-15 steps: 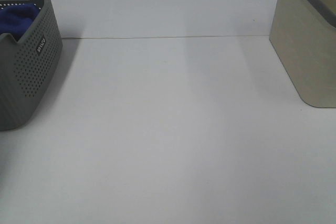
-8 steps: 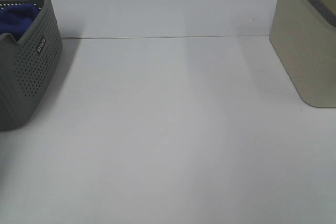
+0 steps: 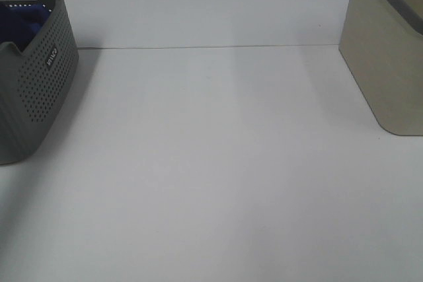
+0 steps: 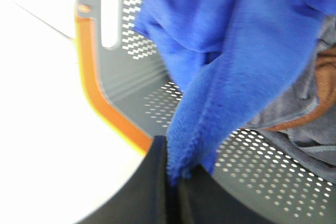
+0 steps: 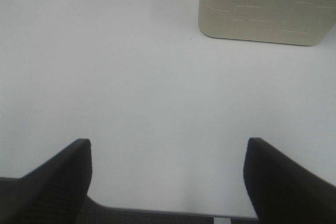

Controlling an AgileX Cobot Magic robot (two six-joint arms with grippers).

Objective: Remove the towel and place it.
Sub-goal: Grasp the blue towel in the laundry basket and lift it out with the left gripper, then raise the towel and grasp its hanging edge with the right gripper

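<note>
The royal-blue towel (image 4: 231, 51) hangs bunched inside the grey perforated basket (image 4: 131, 82), which has a dark grey rim. My left gripper (image 4: 173, 179) is shut on the towel's lower edge, its dark fingers pinching the hem. In the high view only a sliver of the towel (image 3: 23, 21) shows above the wall of the basket (image 3: 39, 84) at the far left; neither arm appears there. My right gripper (image 5: 168, 174) stands open over the bare white table, with nothing between its fingers.
A beige bin (image 3: 390, 57) stands at the back right of the table, also seen in the right wrist view as the beige bin (image 5: 265, 6). Grey and brown cloth (image 4: 310, 114) lies in the basket beside the towel. White table (image 3: 211, 163) spans the middle.
The left gripper has closed on the towel. In the high view the blue bulge in the basket now reaches higher. The right gripper has not moved.
</note>
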